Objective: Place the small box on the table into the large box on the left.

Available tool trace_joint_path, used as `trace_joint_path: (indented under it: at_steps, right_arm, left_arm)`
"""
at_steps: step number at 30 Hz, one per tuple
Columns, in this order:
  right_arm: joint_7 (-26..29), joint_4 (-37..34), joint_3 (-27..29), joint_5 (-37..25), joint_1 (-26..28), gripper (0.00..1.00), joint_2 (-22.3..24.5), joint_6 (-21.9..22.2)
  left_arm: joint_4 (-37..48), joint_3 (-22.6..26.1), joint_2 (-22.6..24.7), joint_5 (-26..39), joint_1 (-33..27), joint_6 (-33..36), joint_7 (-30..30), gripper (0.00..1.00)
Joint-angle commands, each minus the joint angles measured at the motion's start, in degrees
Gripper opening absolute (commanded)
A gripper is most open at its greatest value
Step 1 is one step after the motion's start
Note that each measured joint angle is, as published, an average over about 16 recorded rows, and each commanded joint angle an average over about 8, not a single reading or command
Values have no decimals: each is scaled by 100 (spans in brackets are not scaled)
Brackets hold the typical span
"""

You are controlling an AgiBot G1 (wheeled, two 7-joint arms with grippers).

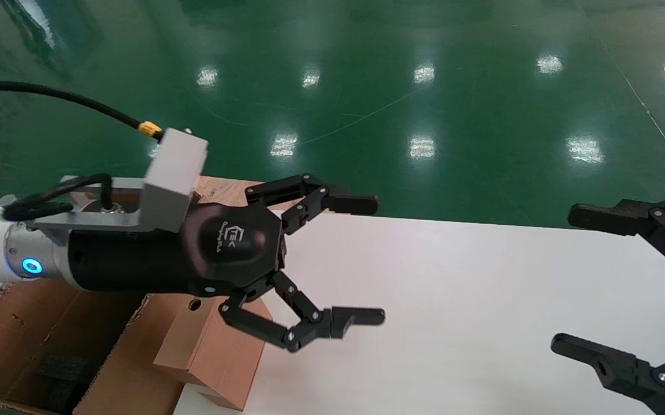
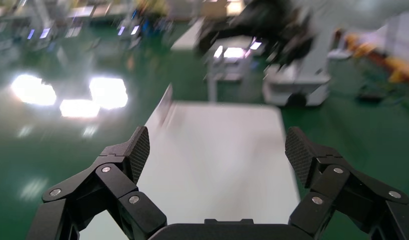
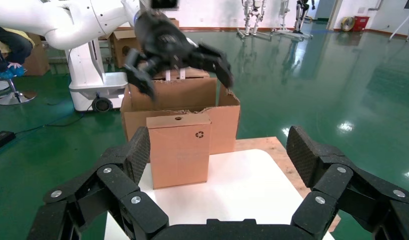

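Observation:
The small box (image 1: pixel 217 351) (image 3: pixel 178 150) stands upright at the left end of the white table (image 1: pixel 453 300) (image 3: pixel 242 185), recycling symbol facing the right arm. Directly behind it, off the table's end, sits the large box (image 1: pixel 21 340) (image 3: pixel 222 112), its flaps torn. My left gripper (image 1: pixel 378 259) (image 2: pixel 218 152) hovers above the small box, pointing along the table, open and empty; its body hides part of the small box's top in the head view. My right gripper (image 1: pixel 566 279) (image 3: pixel 217 152) is open and empty over the table's right end, facing the small box from a distance.
A reddish plywood board (image 1: pixel 217 187) (image 3: pixel 272 150) sticks out from under the table's far left corner. Black foam (image 1: pixel 61 369) lies inside the large box. Green floor surrounds the table. Another robot base and cartons stand beyond in the right wrist view.

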Motion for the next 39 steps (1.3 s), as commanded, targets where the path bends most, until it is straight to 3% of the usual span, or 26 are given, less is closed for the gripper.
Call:
trace_joint_path:
  at_steps: [1, 11, 19, 29, 39]
  right_arm:
    - [0, 0, 0, 0, 0, 0, 0, 0]
    - [0, 0, -1, 0, 0, 0, 0, 0]
    - [-1, -2, 0, 1, 0, 0, 1, 2]
    - [-1, -2, -2, 2, 0, 0, 1, 2]
    - [-2, -3, -2, 3, 0, 0, 1, 2]
  left_arm:
    - [-55, 32, -72, 173, -1, -136, -64, 100]
    - [-278, 302, -534, 1636, -210, -1015, -704, 100]
    - [-296, 313, -609, 2041, -390, -1426, -1185, 100]
    - [-188, 379, -617, 2189, -421, -1359, -1121, 100]
    - [-212, 937, -648, 3693, -815, -1170, -1546, 100]
